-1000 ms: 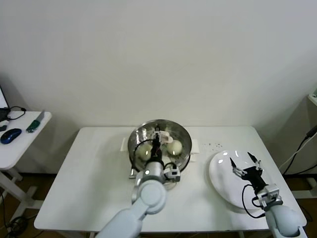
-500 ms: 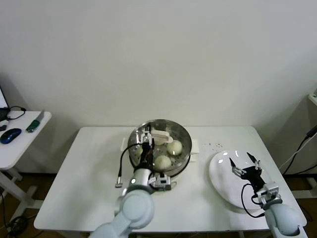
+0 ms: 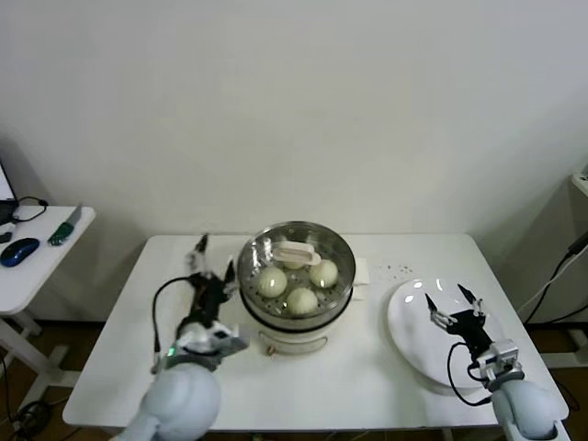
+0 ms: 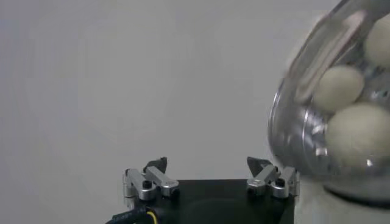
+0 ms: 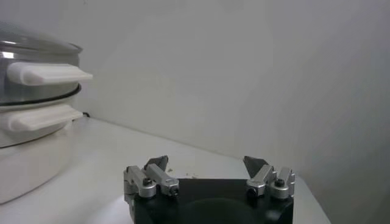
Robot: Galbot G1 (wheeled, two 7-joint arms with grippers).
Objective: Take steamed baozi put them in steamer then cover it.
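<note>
The steamer (image 3: 296, 317) stands mid-table with the clear glass cover (image 3: 253, 262) on it, its white bar handle (image 3: 296, 251) on top. Three cream baozi (image 3: 272, 281) show through the glass; a fourth is partly visible under the handle. My left gripper (image 3: 211, 262) is open and empty, just left of the steamer, apart from it. In the left wrist view the left gripper (image 4: 207, 164) is open with the covered steamer (image 4: 304, 140) beside it and baozi (image 4: 341, 88) inside. My right gripper (image 3: 447, 296) is open and empty above the white plate (image 3: 409, 344); it also shows open in the right wrist view (image 5: 207, 161).
The steamer (image 5: 24, 152) with its white side handles (image 5: 49, 73) shows close by at the left edge of the right wrist view. A side table (image 3: 28, 276) with a mouse and small items stands at far left. Small dark specks (image 3: 400, 269) lie behind the plate.
My left gripper let go of the cover, which now sits on the steamer, and the arm drew back from over the pot to its left side. The right arm has not moved.
</note>
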